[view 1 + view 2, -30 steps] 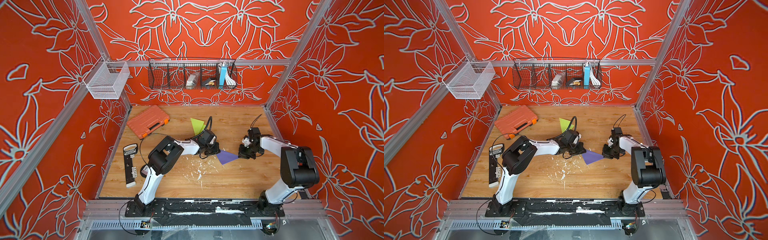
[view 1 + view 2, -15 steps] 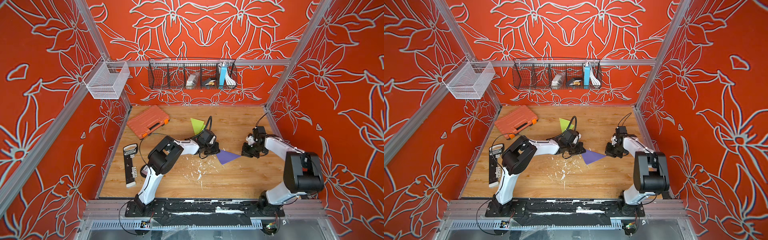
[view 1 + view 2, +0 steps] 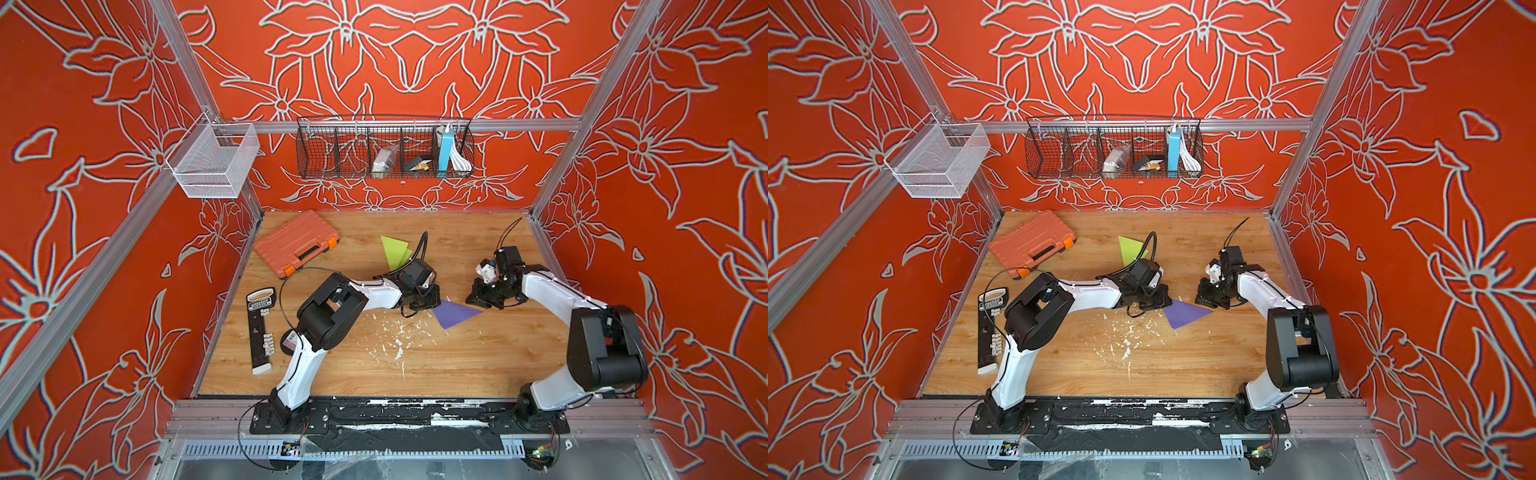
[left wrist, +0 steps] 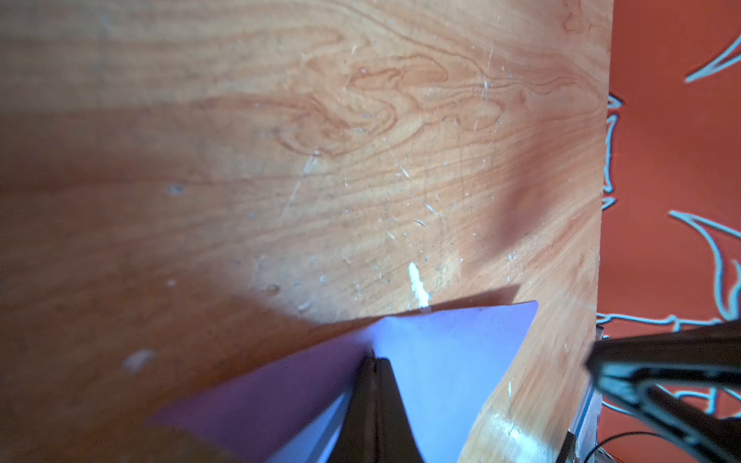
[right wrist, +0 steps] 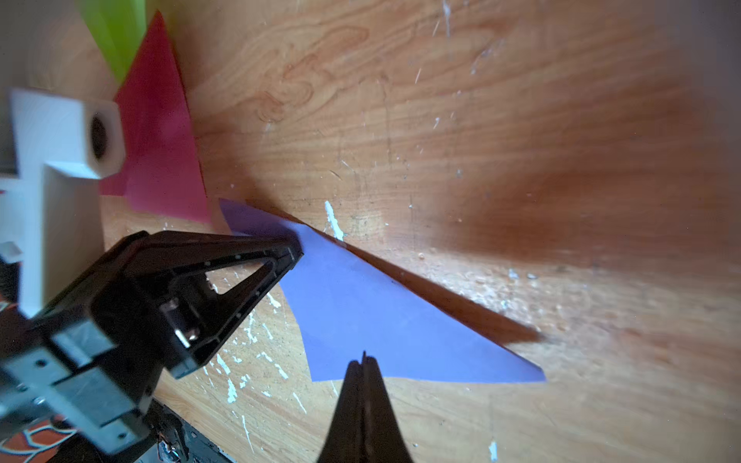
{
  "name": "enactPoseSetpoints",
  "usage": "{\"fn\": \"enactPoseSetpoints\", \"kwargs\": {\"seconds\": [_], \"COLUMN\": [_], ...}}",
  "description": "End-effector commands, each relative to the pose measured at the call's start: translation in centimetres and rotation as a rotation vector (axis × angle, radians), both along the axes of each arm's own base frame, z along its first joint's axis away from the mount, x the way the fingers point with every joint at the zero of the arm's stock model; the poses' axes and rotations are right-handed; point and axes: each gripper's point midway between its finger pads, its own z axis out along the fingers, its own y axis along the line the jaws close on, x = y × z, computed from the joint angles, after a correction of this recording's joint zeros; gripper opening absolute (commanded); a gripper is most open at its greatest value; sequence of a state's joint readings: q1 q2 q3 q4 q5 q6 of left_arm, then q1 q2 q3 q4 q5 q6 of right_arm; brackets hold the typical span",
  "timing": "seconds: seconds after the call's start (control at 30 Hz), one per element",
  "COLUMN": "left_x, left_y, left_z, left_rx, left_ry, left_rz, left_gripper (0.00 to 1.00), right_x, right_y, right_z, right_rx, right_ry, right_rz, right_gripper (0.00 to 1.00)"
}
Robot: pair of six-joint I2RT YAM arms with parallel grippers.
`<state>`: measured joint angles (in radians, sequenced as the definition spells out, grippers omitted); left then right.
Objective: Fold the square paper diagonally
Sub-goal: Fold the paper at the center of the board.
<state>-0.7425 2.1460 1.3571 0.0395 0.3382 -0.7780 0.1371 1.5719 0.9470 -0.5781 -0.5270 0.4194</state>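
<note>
The purple paper [image 3: 455, 313] [image 3: 1185, 313] lies on the wooden table as a folded triangle. My left gripper [image 3: 432, 300] [image 3: 1162, 302] is shut, its tip resting on the paper's left corner. In the left wrist view its closed tip [image 4: 373, 358] sits on the purple sheet [image 4: 449, 352]. My right gripper [image 3: 474, 296] [image 3: 1203, 297] is shut by the paper's right corner. In the right wrist view its tip [image 5: 364, 358] hangs over the paper's [image 5: 361, 312] near edge, with the left gripper [image 5: 294, 250] pressing the far corner.
A green folded paper [image 3: 395, 251] and a red one [image 5: 160, 140] lie behind the left gripper. An orange tool case [image 3: 296, 243] sits at the back left, a black measuring tool [image 3: 259, 328] along the left edge. White scraps [image 3: 399, 340] litter the middle. Wire baskets [image 3: 384, 147] hang on the back wall.
The right arm's elbow has swung outward to the right and its wrist has shifted slightly toward the back. The left arm and the purple paper have stayed put.
</note>
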Motion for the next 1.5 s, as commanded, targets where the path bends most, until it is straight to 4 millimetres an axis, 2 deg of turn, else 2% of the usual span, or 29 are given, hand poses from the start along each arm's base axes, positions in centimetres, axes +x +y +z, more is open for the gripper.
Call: {"fn": "enactPoseSetpoints", "kwargs": {"seconds": [0.0,0.3,0.67,0.83,1.0,1.27,1.47], "left_x": [-1.5,-2.1,-1.9,-1.9,-2.6,-3.5,-3.2], "left_y": [0.3,-0.7,-1.2,-1.2,-0.7,0.2,-1.6], "left_z": [-1.8,-1.9,-2.2,-2.0,-2.0,-2.1,0.3], "left_rx": [0.072,0.079,0.084,0.084,0.094,0.109,0.033], "left_ry": [0.059,0.063,0.068,0.064,0.065,0.069,0.029], "left_rz": [0.012,-0.004,-0.006,-0.008,-0.021,-0.044,-0.103], "left_gripper": [0.00,0.00,0.00,0.00,0.00,0.00,0.00], "right_x": [-0.1,-0.5,-2.6,-3.1,-2.8,-1.6,-1.4], "right_y": [0.6,0.3,0.5,0.3,-0.6,-1.3,-1.3], "right_z": [-1.3,-3.6,-3.8,-5.0,-5.6,-4.9,-4.5], "right_rx": [-0.011,-0.040,-0.031,-0.050,-0.107,-0.136,-0.151], "right_ry": [0.027,0.074,0.077,0.102,0.114,0.094,0.079], "right_rz": [0.000,0.012,0.027,0.023,0.013,0.027,0.076], "right_gripper": [0.00,0.00,0.00,0.00,0.00,0.00,0.00]}}
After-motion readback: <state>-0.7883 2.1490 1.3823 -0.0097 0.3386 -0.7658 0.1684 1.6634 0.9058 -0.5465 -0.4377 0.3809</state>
